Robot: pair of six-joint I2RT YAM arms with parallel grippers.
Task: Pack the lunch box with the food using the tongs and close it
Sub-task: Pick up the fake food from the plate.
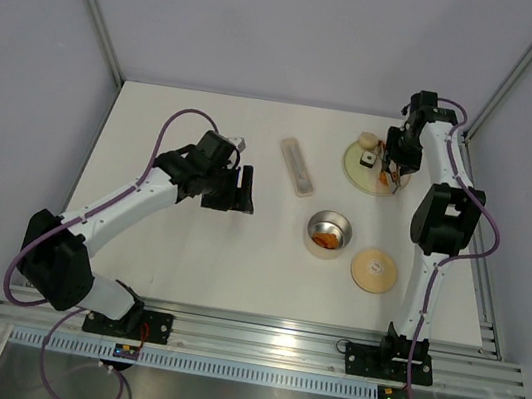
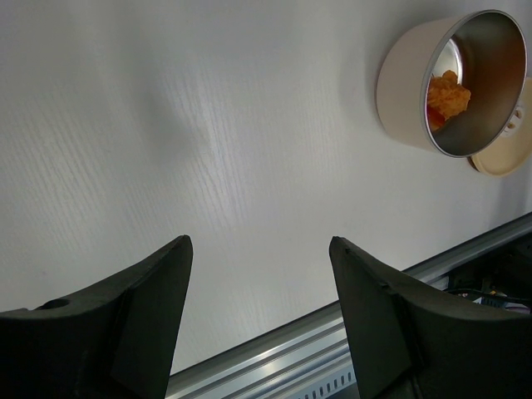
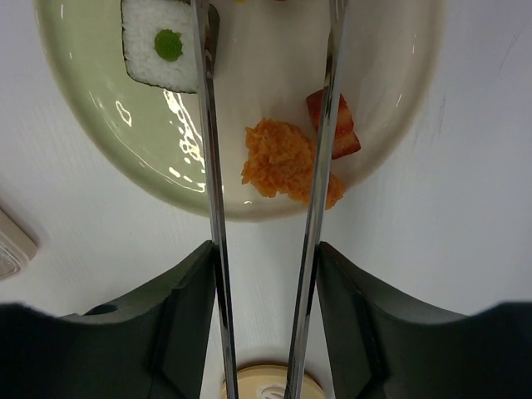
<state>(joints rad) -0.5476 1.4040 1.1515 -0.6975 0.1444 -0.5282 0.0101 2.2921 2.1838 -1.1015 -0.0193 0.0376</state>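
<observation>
Right tool (image 3: 266,262): clamped on tongs (image 3: 208,166), their arms spread over orange food (image 3: 283,162) on plate (image 3: 100,108).
Left tool (image 2: 262,283): wide, empty.
Box (image 2: 399,83): mid tabletop (image 1: 187,248), lid (image 1: 373,270) beside.
Risk: thin arms pinching off-centre; food could slip.

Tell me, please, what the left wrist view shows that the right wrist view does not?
Only the left wrist view: the lunch box with orange food inside, beyond the left gripper, fingers open. Only the right wrist view: the right gripper holding the tongs over the plate, which carries a rice piece, an orange piece and a red piece. Both: the white table and an edge of the tan lid.
</observation>
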